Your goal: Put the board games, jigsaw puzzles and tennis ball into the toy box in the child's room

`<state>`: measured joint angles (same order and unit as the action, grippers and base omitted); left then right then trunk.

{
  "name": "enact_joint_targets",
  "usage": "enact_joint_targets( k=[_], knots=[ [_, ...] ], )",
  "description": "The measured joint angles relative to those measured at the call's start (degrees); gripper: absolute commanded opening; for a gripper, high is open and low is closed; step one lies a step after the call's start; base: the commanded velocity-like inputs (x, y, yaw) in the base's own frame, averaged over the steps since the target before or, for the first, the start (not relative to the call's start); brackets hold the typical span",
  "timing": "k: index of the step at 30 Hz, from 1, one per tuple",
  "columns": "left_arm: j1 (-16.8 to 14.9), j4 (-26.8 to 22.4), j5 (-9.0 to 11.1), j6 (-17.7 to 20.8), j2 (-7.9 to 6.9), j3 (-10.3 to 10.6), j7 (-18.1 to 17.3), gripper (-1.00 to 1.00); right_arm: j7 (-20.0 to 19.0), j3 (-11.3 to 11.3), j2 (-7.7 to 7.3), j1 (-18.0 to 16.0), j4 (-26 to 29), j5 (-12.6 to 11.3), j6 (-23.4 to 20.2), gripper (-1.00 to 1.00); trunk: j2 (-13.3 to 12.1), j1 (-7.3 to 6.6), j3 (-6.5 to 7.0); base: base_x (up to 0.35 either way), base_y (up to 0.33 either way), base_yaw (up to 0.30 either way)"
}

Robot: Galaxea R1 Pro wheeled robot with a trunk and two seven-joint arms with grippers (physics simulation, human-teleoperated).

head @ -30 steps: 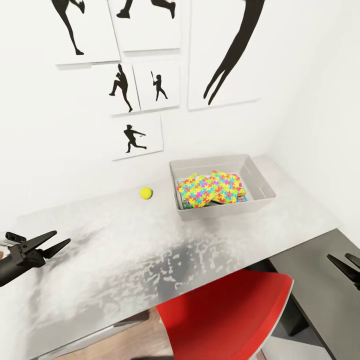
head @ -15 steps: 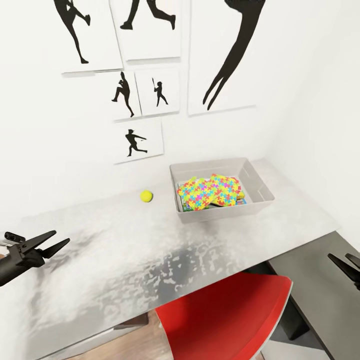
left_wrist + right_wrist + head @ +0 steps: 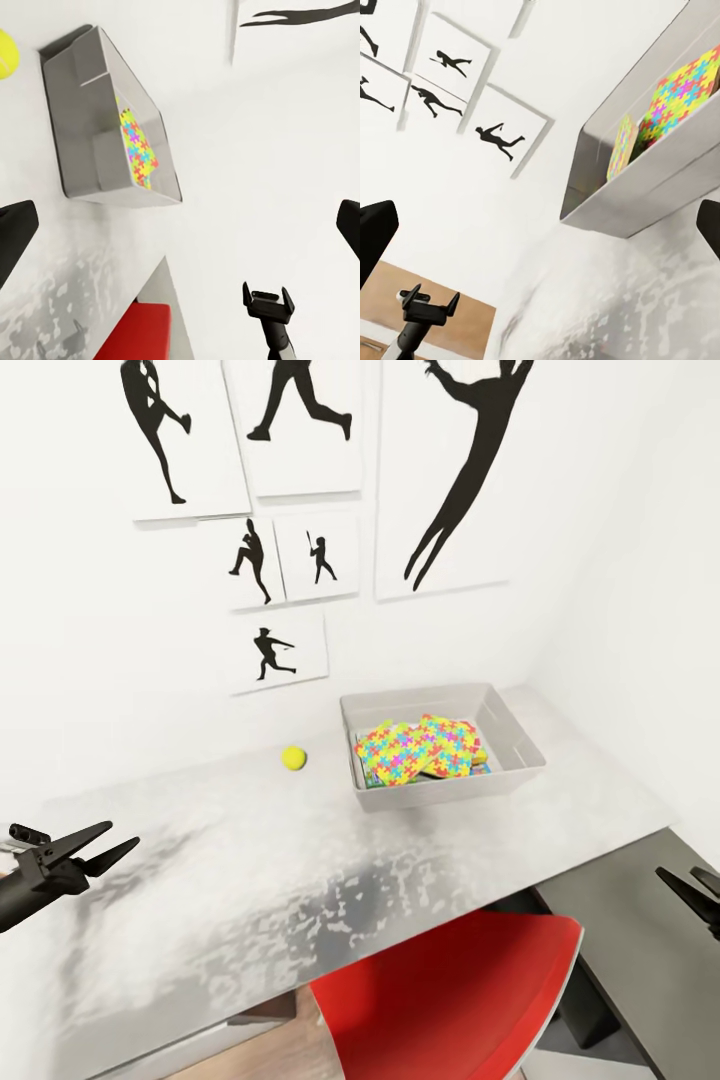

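Note:
A yellow tennis ball (image 3: 293, 758) lies on the grey table (image 3: 250, 860), just left of the grey toy box (image 3: 450, 792). Colourful jigsaw puzzles (image 3: 415, 748) lie inside the box on top of other flat items that I cannot make out. My left gripper (image 3: 105, 842) hangs open and empty over the table's near left part, far from the ball. My right gripper (image 3: 690, 882) is open and empty off the table's right end. The left wrist view catches the ball (image 3: 6, 52), the box (image 3: 90, 150) and the puzzles (image 3: 136, 148). In the right wrist view the box (image 3: 645, 187) holds the puzzles (image 3: 682, 90).
A red chair (image 3: 450, 990) is tucked under the table's front edge. A lower grey surface (image 3: 620, 920) lies to the right. Black silhouette posters (image 3: 290, 430) hang on the white wall behind, and a side wall closes the table's right end.
The whole head view has shifted: posters, ball and box sit a little lower and farther, so the camera moved. Both grippers hold the same pose, and nothing on the table moved.

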<state>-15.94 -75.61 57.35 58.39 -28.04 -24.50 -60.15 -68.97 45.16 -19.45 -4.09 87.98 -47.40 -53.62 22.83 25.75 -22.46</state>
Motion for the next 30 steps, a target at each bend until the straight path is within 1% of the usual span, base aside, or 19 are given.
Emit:
enact_joint_targets(
  k=[13,22,30],
  knots=[
    [-0.02,0.01,0.06,-0.01,0.0,0.02,0.01,1.0,0.0,0.0,0.05,0.0,0.0,0.04,0.11,1.0,0.0,0.0,1.24,0.0,0.0,0.0],
    [-0.02,0.02,0.0,-0.08,-0.02,0.0,0.01,1.0,0.06,0.01,0.68,0.0,0.0,0.09,0.13,1.0,0.0,0.0,2.1,0.0,0.0,0.0],
    [-0.01,0.02,-0.02,-0.09,-0.05,-0.01,0.01,1.0,-0.07,0.14,0.73,0.0,0.0,0.05,0.13,1.0,0.0,0.0,2.87,0.0,0.0,0.0]
  ],
)
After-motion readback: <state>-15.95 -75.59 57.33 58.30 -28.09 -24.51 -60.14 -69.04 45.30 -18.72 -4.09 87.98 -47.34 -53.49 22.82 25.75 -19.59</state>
